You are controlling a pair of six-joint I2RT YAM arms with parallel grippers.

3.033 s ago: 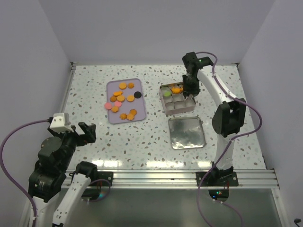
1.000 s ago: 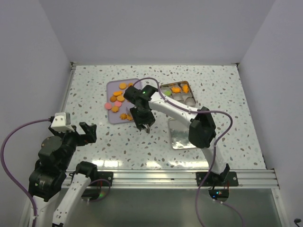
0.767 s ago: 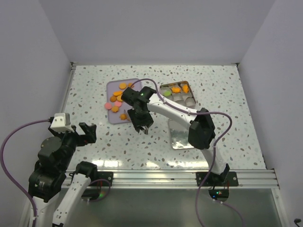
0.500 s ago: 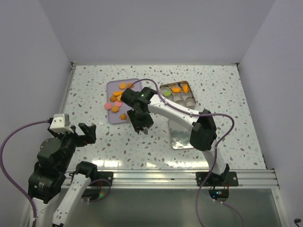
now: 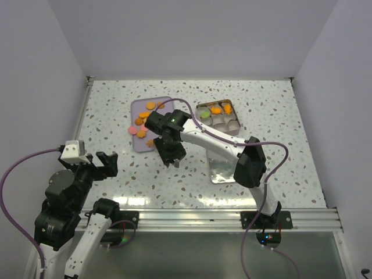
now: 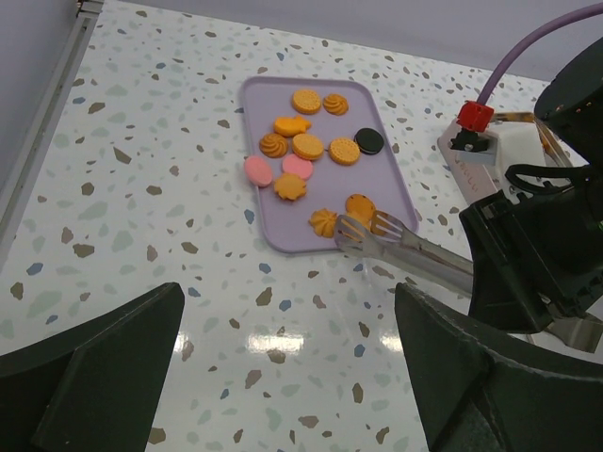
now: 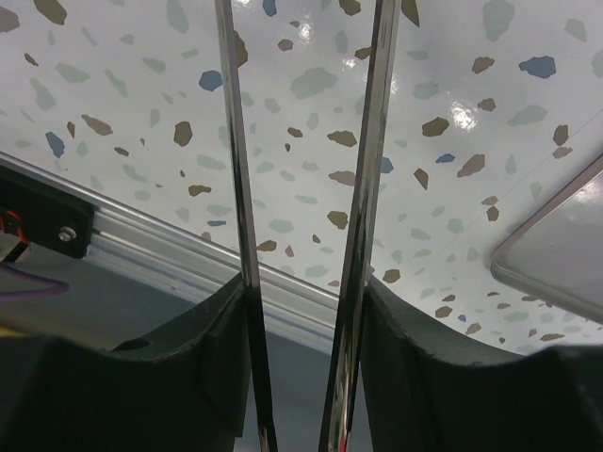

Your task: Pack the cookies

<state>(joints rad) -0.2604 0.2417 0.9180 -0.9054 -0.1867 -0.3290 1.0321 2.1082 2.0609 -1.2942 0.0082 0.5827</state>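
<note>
A dozen small flat cookies (image 6: pixel 307 146) are lying loose and face-up on a lilac plastic tray (image 6: pixel 264 99). They are mostly orange discs and ruffled flower shapes, plus two pink ones (image 6: pixel 257 169) and one black disc (image 6: pixel 368 141). The two nearest orange pieces (image 6: pixel 324 223) are sitting just beside the tips of shiny metal tongs (image 6: pixel 415 250). A green cookie (image 5: pixel 206 114) and a couple of orange ones (image 5: pixel 217 110) are resting in the compartments of a square metal tin (image 5: pixel 231 123).

Cookies (image 6: pixel 307 146) on tray (image 6: pixel 268 231): roughly ten orange, two pink, one black

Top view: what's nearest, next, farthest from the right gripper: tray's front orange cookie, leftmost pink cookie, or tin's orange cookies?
1. Orange flower cookie, lilac tray's near edge, by the right gripper.
2. Pink round cookie, tray's left edge.
3. Orange cookies, inside square metal tin.
</note>
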